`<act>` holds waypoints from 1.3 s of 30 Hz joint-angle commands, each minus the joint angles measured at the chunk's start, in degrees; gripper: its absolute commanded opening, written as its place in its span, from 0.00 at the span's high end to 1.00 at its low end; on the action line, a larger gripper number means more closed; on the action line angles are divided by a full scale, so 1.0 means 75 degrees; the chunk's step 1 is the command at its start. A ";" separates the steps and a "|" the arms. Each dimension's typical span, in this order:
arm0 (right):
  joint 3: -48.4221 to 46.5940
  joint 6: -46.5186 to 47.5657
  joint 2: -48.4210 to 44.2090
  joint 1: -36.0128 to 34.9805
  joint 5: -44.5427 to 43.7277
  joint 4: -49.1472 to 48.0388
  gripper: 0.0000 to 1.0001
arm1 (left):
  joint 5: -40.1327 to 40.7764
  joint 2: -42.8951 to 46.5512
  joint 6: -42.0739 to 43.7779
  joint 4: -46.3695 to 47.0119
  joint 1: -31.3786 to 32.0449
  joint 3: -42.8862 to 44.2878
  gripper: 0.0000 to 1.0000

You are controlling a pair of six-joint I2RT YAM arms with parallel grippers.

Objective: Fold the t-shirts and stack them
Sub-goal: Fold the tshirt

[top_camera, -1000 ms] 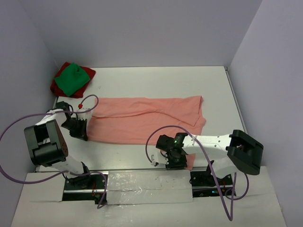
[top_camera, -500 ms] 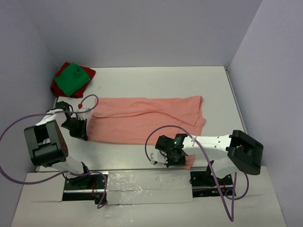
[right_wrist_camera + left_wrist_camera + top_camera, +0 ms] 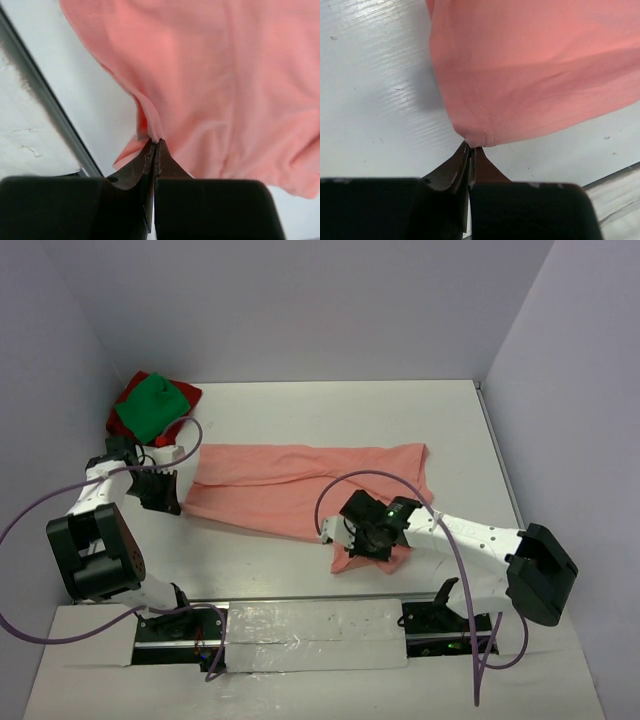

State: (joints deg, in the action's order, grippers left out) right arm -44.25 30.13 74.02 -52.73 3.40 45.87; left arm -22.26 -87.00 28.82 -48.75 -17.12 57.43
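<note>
Two tip-only pinches: left gripper [image 3: 471,151] and right gripper [image 3: 155,145] clamped shut on salmon-pink t-shirt [image 3: 530,65] edges. Risk: tension between the jaws pulls a corner free, spoiling the fold.

Large salmon-pink t-shirt [image 3: 300,485] spread across the table [image 3: 350,410] middle, near-right corner bunched, green t-shirt [image 3: 150,408] atop dark red t-shirt [image 3: 186,396], far-left corner.

Nothing readable here tbh. The pink tee [image 3: 300,490], green tee [image 3: 150,410] and red tee [image 3: 188,396] are plain; no labels or numbers show on the tabletop [image 3: 400,420].
</note>
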 commanded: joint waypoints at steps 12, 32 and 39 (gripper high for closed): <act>-0.1728 0.1220 0.0208 0.1908 -0.0300 0.0822 1.00 | -0.0500 -0.0106 0.0353 -0.0297 -0.0060 0.0511 0.95; -0.3064 0.1748 0.2060 0.3655 -0.0289 -0.0385 1.00 | -0.0993 -0.1500 -0.0385 0.0254 0.0830 0.2327 0.96; -0.3557 0.1748 0.2447 0.3937 -0.0360 -0.0666 1.00 | -0.0899 -0.1935 -0.0526 0.0418 0.1041 0.2573 0.97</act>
State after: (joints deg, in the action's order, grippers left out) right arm -67.46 42.50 91.61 -24.03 1.30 43.75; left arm -27.73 -100.62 25.67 -47.59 -9.76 73.65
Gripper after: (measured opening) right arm 0.009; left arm 0.061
